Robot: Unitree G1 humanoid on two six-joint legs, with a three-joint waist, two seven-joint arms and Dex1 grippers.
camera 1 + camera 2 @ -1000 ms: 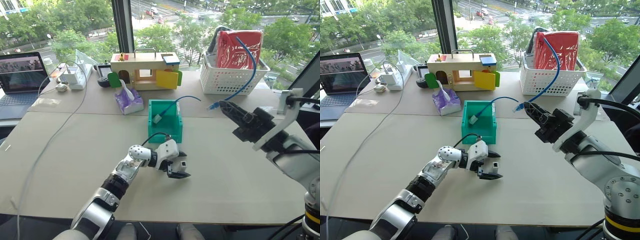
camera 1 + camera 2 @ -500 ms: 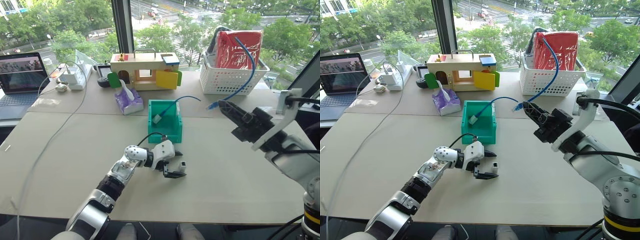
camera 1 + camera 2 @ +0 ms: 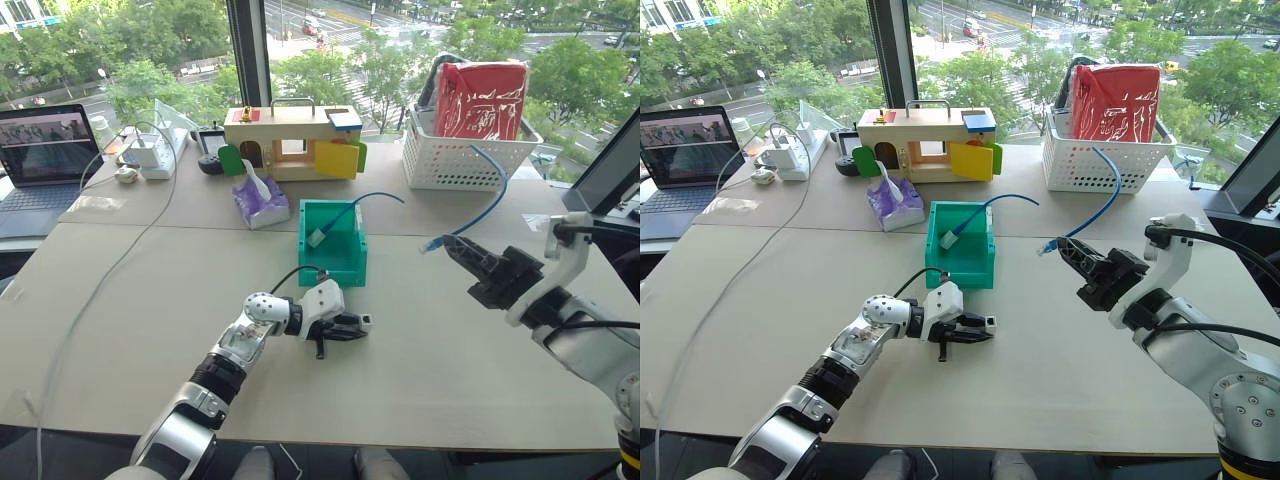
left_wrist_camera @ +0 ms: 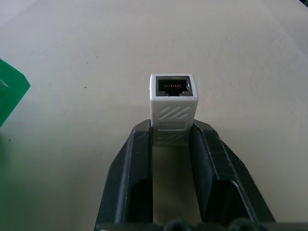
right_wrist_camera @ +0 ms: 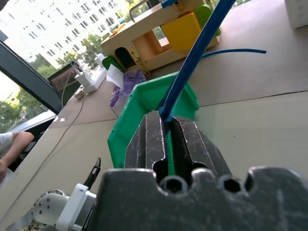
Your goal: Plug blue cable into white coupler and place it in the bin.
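Observation:
My left gripper [image 3: 352, 327] lies low over the table just in front of the bin [image 3: 331, 268], shut on the white coupler [image 4: 173, 98]. The coupler's dark socket end sticks out past the fingertips [image 4: 202, 137] and faces right, toward my other arm. Over the table's right side my right gripper [image 3: 455, 250] is shut on the blue cable [image 5: 192, 57] just behind its plug [image 3: 430, 244]. That plug points left at the coupler, well apart from it. The rest of the cable arcs up and back in front of the white basket.
A second blue cable [image 3: 365, 197] has one plug end lying in the bin. Along the back stand a white lattice basket [image 3: 450, 162], a wooden toy house [image 3: 290, 140], a purple tissue pack [image 3: 258, 205], a power strip [image 3: 150, 155] and a laptop [image 3: 45, 150]. A grey wire [image 3: 100, 280] trails down the left.
My left gripper has gone from open beside the coupler to shut on it. The right gripper has sunk lower with the blue cable, whose far end now hangs lower before the basket.

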